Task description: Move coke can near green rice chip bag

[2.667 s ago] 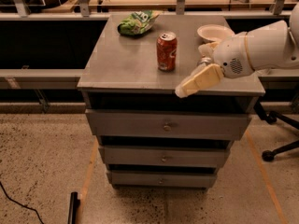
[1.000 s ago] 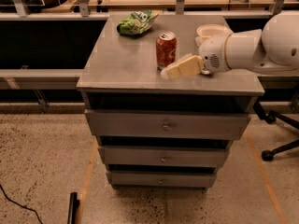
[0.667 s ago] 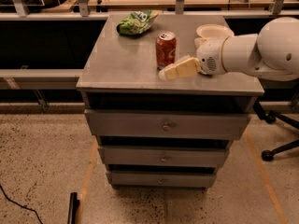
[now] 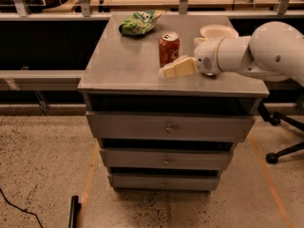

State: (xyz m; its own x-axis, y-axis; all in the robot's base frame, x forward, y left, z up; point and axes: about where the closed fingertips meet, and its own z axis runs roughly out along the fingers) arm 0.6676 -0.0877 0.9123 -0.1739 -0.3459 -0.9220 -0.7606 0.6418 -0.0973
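While the red coke can with white script and a silver top stands upright around mid-bench, I'd say the reach-in step is in hand, not the carry. The cream-coloured gripper on the white arm sits low over the grey metal bench, just beside the can on its front side and pointing left. Whether it touches the can I can't say, but it's spread wide open. The crinkly bright green rice chip bag lies at the back left, well apart from the can.

Next move, I'd guess: get the gripper around the can body, pinch it, then take it back and left and set it down next to the bag without tipping it.

Count-wise: one can, one bag, one white round bowl at the back right, one gripper, three drawers under the bench top.
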